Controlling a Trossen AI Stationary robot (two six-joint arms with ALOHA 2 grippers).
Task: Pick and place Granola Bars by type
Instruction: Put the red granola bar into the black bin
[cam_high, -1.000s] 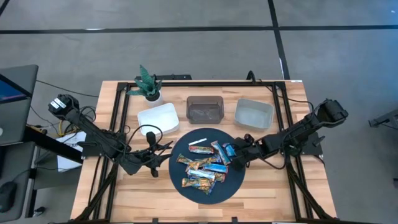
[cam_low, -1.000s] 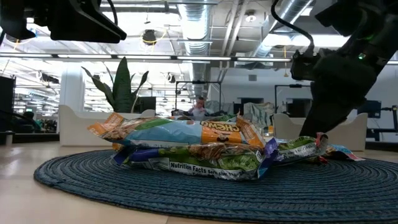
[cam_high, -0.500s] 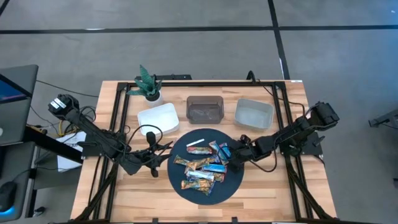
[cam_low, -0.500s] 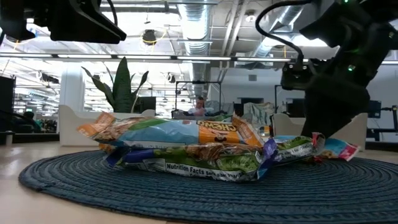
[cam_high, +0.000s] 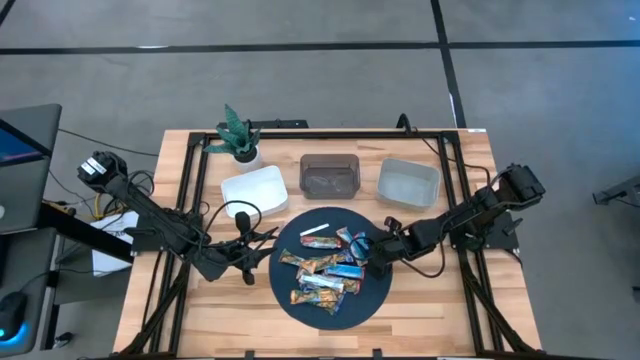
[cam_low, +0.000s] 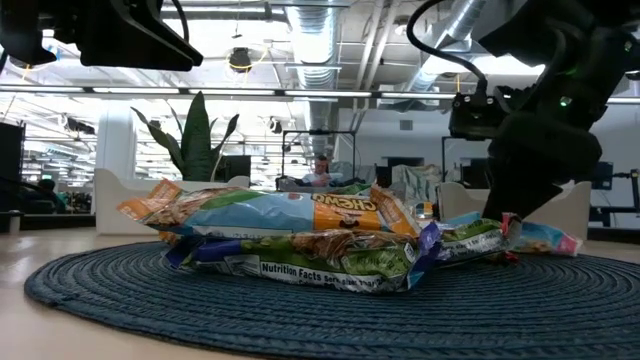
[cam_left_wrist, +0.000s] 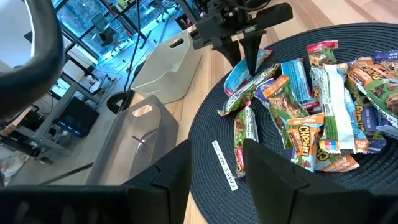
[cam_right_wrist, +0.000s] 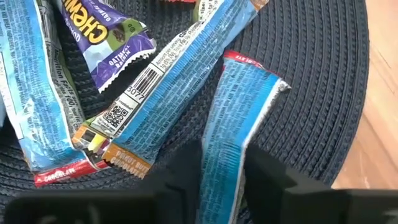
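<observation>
Granola Bars (cam_high: 325, 270): a loose heap of small flat bars in shiny crinkled wrappers, on the round dark blue woven mat (cam_high: 300, 300) at the near middle of the table (cam_high: 430, 310); they overlap and cross one another
Wrappers: some light blue with white ends, some orange and brown with the word CHEWY, some green with a nutrition panel, one purple marked oatmeal raisin; in the low view an orange and blue bar lies on top of a green one
Held bar: a light blue bar (cam_right_wrist: 230, 134) with fine print, a red band at its far end and a white crimped edge; it lies at the right edge of the heap, resting on the mat, tilted against a longer blue bar (cam_right_wrist: 180, 93) with a barcode
Right gripper (cam_high: 368, 256): down at the right side of the mat, its two dark fingers (cam_right_wrist: 186, 165) clenched on either side of the light blue bar
Left gripper (cam_high: 262, 240): hovers just left of the mat, above the table, grasping nothing; jaws partly apart
White strip (cam_high: 316, 229): thin, with dark lettering, at the far edge of the mat, apart from the heap
White bin (cam_high: 254, 192): beyond the mat, to the left
Dark clear bin (cam_high: 330, 175): beyond the mat, in the middle
Grey bin (cam_high: 408, 182): beyond the mat, to the right
Plant (cam_high: 238, 133): small, in a white pot, at the far left of the table, behind the white bin
</observation>
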